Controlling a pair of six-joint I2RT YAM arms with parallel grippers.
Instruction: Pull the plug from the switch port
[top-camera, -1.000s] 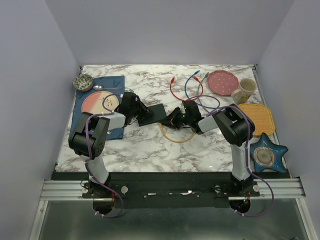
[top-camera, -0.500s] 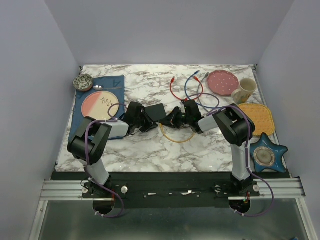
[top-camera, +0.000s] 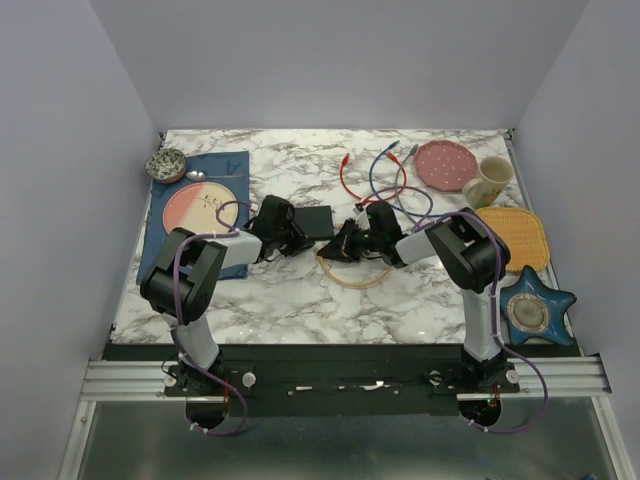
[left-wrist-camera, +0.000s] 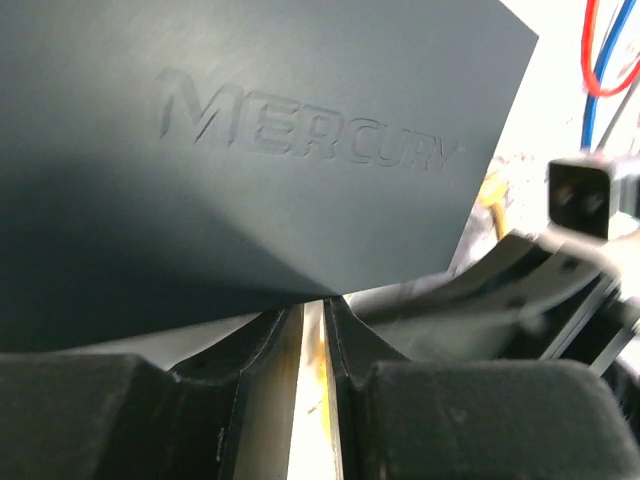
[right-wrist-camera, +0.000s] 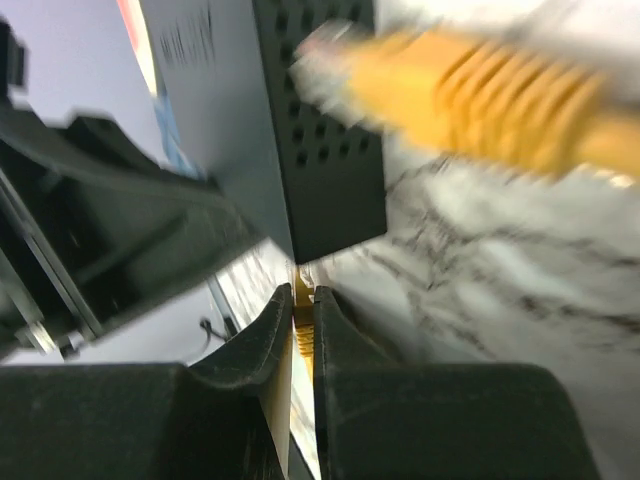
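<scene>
Switch (top-camera: 318, 221) lies mid-table between my hands. My left gripper (left-wrist-camera: 312, 308) is closed to a slit and is beside the switch's near edge. My right gripper (right-wrist-camera: 303, 298) is nearly closed on the yellow cable (top-camera: 352, 284), near the plug (right-wrist-camera: 470, 100). The plug is blurred, so I cannot tell if it is seated. Judgement: box light, rigid; plug latch brittle. Take the stiff boot, not the cord.

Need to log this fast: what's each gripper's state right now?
Left gripper: nearly shut beside the switch; grip cannot be told.
Right gripper: closed on the yellow cable.
</scene>
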